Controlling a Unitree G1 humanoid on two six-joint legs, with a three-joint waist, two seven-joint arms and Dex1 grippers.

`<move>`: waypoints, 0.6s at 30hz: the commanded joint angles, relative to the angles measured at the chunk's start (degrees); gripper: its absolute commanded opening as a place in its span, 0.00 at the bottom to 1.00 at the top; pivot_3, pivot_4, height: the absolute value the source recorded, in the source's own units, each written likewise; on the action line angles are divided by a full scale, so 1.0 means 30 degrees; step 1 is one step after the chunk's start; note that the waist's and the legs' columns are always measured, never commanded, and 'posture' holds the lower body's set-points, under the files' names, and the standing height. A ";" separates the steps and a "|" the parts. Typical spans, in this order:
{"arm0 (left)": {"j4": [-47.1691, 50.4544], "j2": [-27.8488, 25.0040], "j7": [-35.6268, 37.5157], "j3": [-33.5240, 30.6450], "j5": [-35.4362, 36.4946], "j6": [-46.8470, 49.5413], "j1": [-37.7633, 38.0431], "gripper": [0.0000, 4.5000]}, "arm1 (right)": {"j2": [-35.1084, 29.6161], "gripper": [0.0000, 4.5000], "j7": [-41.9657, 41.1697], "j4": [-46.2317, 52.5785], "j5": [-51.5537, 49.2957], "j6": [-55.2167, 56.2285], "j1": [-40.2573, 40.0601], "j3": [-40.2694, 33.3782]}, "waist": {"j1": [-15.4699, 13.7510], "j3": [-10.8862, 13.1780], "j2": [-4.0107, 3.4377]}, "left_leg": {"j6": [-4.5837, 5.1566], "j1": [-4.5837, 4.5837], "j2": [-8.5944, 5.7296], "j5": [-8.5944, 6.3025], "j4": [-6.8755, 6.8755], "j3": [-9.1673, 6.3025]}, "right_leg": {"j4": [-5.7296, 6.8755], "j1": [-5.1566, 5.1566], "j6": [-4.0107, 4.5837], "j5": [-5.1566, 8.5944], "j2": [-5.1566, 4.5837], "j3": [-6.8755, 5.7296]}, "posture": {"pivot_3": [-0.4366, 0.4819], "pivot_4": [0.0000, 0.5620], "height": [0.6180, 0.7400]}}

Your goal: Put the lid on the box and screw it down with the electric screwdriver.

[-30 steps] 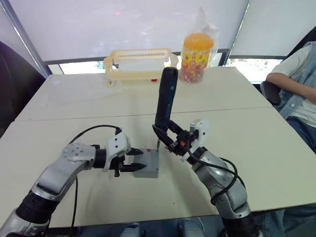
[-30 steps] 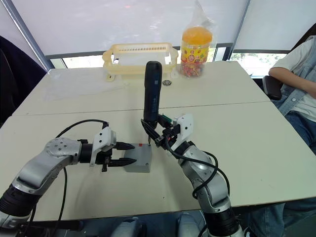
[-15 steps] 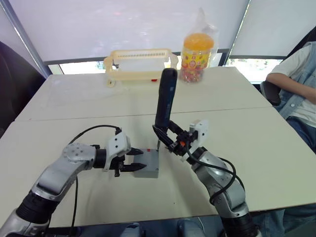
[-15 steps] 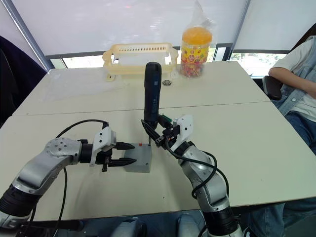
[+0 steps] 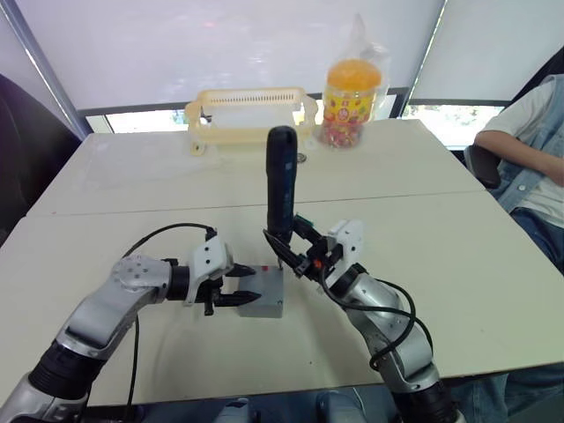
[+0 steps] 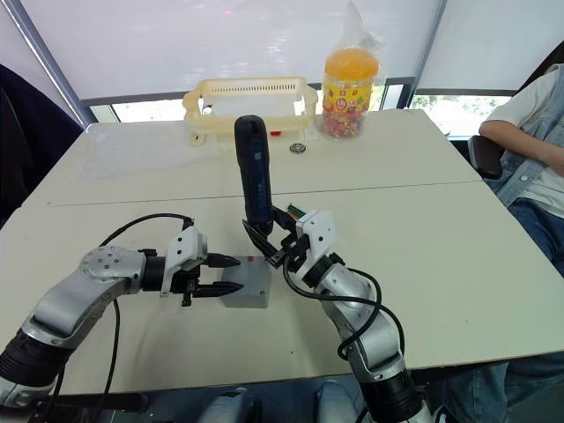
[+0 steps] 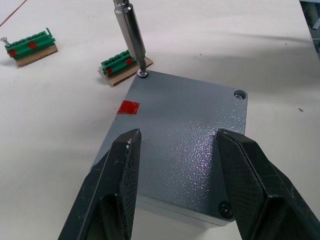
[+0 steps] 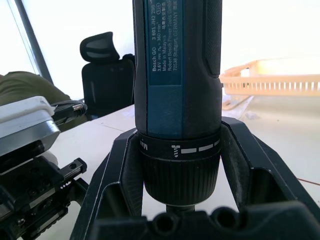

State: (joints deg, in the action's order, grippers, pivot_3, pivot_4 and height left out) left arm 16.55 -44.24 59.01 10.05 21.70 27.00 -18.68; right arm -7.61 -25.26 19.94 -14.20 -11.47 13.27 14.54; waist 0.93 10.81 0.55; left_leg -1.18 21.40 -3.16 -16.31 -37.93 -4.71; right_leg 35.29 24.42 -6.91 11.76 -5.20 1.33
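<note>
The right gripper [image 6: 275, 249], clamped around the electric screwdriver [image 6: 255, 176], has tilted it more upright, bit now in a corner screw [image 7: 143, 74] of the lid [image 7: 185, 130] on the box [image 6: 246, 291]. The left gripper [image 7: 175, 172], fingers spread, is still over it.

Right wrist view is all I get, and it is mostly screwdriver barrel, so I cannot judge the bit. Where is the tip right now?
Observer: In the left wrist view the bit of the electric screwdriver sits in a corner screw of the lid, the corner nearest a green terminal block.
Operator: Is the box being held?
Observer: The left gripper is open, both fingers over the lid of the box; whether the fingers touch it is unclear.
Operator: Is the tool upright?
Observer: Roughly; in the head views it leans a little, its top tilted toward the robot's left, held in the right gripper.
</note>
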 commanded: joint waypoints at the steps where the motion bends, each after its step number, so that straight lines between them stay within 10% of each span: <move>1: -0.0450 -0.0021 -0.0165 0.0561 -0.0808 0.0329 0.0461 0.53 | 0.0025 0.40 -0.0251 0.0439 0.0103 0.0334 -0.0196 0.0333 | 0.0001 -0.0003 -0.0001 | 0.0000 -0.0001 0.0001 0.0000 0.0000 -0.0001 | 0.0000 0.0000 0.0000 0.0000 0.0000 0.0000 | 0.48 0.27 1.00; 18: -0.0568 0.0025 -0.0205 0.0609 -0.0848 0.0340 0.0369 0.53 | -0.0134 0.40 -0.0090 -0.1085 0.1828 0.1835 -0.0284 0.0533 | -0.0007 -0.0022 0.0004 | 0.0000 -0.0008 0.0002 0.0000 0.0000 -0.0002 | -0.0001 -0.0010 0.0021 0.0013 0.0000 0.0000 | 0.48 0.27 1.00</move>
State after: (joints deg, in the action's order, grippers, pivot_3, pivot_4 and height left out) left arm 16.34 -44.01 58.81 10.08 21.70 26.96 -18.61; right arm -7.87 -25.69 17.89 -9.97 -6.47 13.05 15.51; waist 0.91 10.74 0.56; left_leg -1.18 21.37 -3.16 -16.31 -37.93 -4.71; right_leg 35.29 24.38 -6.84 11.80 -5.20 1.33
